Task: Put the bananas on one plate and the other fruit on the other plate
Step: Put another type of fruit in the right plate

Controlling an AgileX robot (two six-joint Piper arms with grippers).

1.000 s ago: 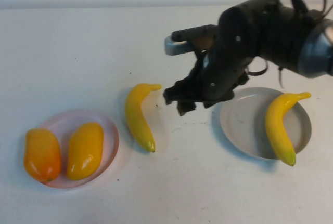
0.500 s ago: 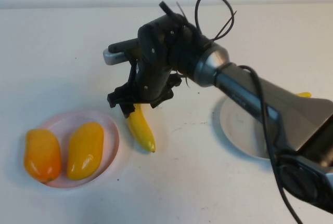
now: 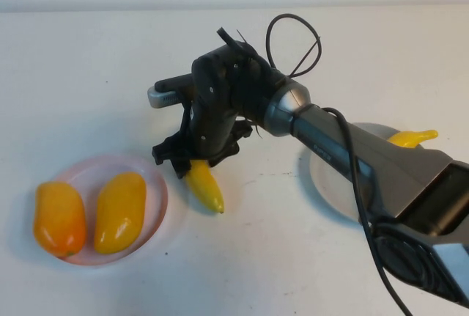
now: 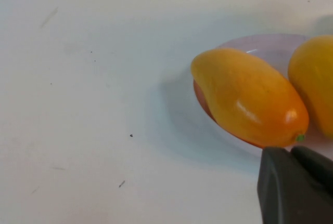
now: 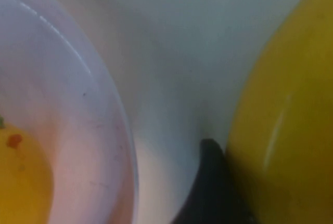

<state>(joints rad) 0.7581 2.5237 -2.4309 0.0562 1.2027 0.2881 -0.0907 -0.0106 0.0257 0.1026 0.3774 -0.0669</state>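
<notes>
One banana [image 3: 207,188] lies on the table beside the pink plate [image 3: 152,182]. My right gripper [image 3: 192,162] is down over its upper half and closing on it. In the right wrist view a dark finger [image 5: 208,182] presses against the banana [image 5: 291,120], next to the pink plate's rim [image 5: 78,104]. The second banana [image 3: 412,138] lies on the grey-blue plate [image 3: 330,177], mostly hidden by my right arm. Two mangoes [image 3: 58,217] [image 3: 119,211] lie on the pink plate. My left gripper [image 4: 294,182] is shut, close to the orange mango [image 4: 247,96], and is out of the high view.
The right arm stretches from the lower right across the grey-blue plate to the table's middle, with cables looping above the wrist. The white table's back edge runs along the top of the high view.
The right arm swung left from the grey-blue plate to the loose banana and came down over it. The banana shifted slightly to the right. The mangoes have not moved.
</notes>
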